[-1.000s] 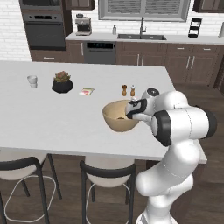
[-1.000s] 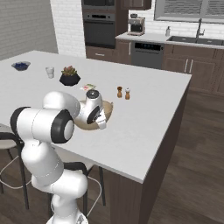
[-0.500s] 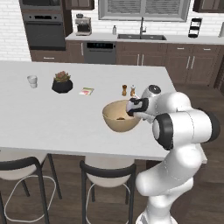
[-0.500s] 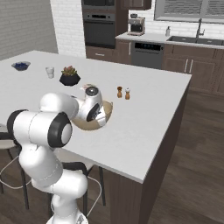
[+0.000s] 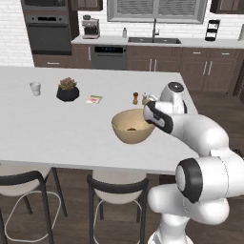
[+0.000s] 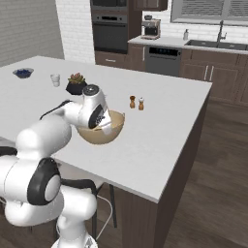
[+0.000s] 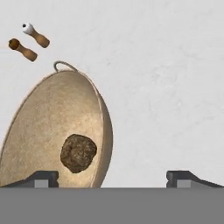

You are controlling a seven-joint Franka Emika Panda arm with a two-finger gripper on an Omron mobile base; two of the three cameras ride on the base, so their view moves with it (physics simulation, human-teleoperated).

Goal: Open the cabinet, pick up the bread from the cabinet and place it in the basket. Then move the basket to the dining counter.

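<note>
Here the end effector (image 7: 112,177) hangs with its fingers spread wide, one tip over the basket's (image 5: 133,127) inside and the other outside over bare bench top, so the right-hand rim sits between them unpinched. That straddle looks like a rim grip let go, leaving the basket to stand on its own. The basket rests on the dining counter (image 5: 57,133), the bench here, toward its right end and not far back from the front edge where the stools (image 5: 119,193) tuck under. The bread (image 7: 78,153) lies loose on the basket's floor, so both placements look done. Beyond the basket, two small shakers (image 5: 139,98) stand close together nearer the far edge.
</note>
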